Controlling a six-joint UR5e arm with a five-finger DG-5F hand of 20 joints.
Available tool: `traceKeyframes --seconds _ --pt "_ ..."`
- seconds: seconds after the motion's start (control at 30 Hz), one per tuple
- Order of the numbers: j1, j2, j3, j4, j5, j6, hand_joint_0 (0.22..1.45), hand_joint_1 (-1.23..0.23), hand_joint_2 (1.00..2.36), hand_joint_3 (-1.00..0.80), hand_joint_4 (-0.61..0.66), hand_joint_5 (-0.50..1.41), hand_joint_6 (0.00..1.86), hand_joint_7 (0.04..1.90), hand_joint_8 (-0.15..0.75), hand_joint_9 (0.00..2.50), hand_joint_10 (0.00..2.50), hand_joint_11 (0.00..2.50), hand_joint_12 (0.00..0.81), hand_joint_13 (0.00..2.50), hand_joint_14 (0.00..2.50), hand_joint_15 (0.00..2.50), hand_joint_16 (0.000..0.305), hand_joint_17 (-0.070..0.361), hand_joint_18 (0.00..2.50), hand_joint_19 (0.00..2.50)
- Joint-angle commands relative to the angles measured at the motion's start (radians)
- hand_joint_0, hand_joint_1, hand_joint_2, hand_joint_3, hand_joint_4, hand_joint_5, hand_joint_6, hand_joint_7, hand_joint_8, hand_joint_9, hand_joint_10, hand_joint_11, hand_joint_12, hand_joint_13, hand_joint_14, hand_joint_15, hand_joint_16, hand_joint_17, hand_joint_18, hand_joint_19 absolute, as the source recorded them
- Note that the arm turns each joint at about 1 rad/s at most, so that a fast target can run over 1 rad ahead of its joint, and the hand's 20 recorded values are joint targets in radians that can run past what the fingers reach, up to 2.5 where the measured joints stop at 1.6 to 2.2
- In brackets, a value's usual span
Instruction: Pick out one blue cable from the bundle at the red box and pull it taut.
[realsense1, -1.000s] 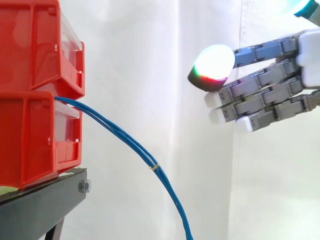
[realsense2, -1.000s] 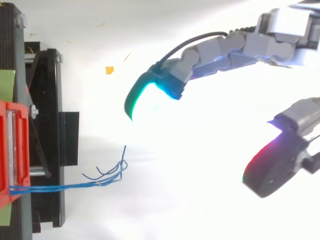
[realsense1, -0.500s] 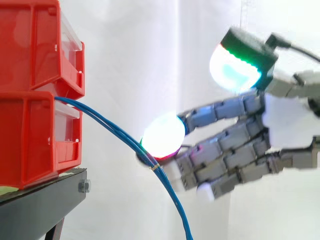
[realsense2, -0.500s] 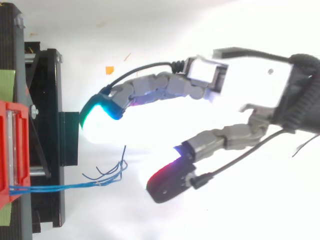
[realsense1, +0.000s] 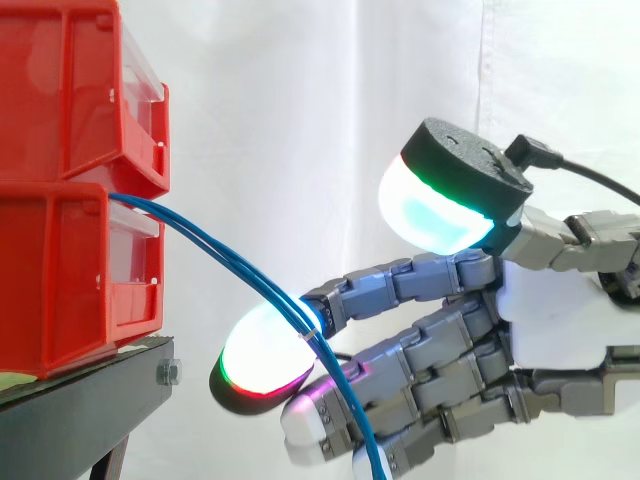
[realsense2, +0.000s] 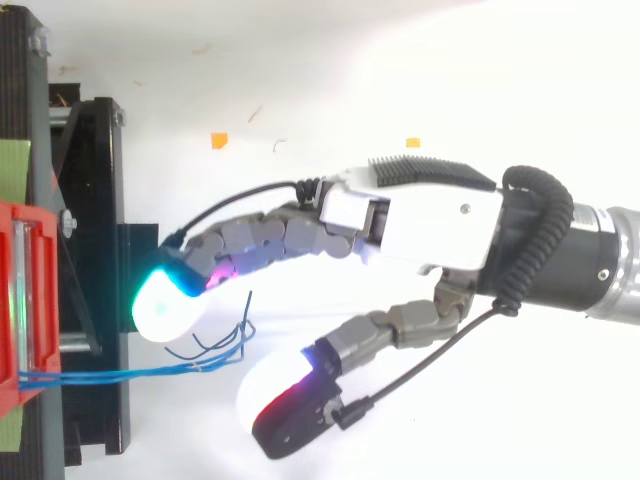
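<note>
Now hand further left and lower than half second ago, right at blue cables. Fingers stretched out, thumb spread wide: open, nothing pinched. Top view: cyan fingertip just beside loose cable ends on one side, thumb pad on other side, ends lying between them. Side view: cables cross in front of fingers; contact cannot be told. Cables unmoved, hanging slack from lower red bin on black stand.

Within 1 second the hand has come in from the right and sunk lower; its spread fingers now reach left to the cables, whose loose ends lie between fingers and thumb.
</note>
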Motion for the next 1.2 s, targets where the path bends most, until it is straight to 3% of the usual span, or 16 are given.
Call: traceKeyframes --seconds 0.0,0.2,0.4,0.63,1.17 --pt "0.004 -0.019 0.0 0.007 -0.029 0.015 0.44 -0.62 1.0 -0.5 0.17 -0.2 0.5 0.68 0.25 0.59 0.01 0.22 0.33 0.43 0.0 0.1 0.057 0.129 0.31 0.6" --pt "0.007 -0.064 0.01 0.049 -0.037 0.084 0.45 -0.64 1.0 -0.5 0.16 -0.19 0.5 0.7 0.251 0.64 0.01 0.25 0.328 0.49 0.01 0.14 0.057 0.127 0.33 0.62" --pt "0.007 -0.064 0.011 0.073 -0.043 0.103 0.48 -0.64 1.0 -0.5 0.18 -0.17 0.5 0.72 0.252 0.74 0.01 0.3 0.324 0.58 0.01 0.19 0.054 0.122 0.4 0.67" --pt "0.007 -0.064 0.017 0.082 -0.085 0.124 0.52 -0.64 1.0 -0.5 0.18 -0.15 0.5 0.79 0.246 0.83 0.02 0.37 0.314 0.69 0.01 0.27 0.051 0.115 0.46 0.72" --pt "-0.004 -0.064 0.022 0.082 -0.105 0.137 0.6 -0.61 1.01 -0.41 0.16 -0.11 0.5 0.96 0.244 0.95 0.02 0.44 0.302 0.8 0.02 0.35 0.048 0.107 0.52 0.77"
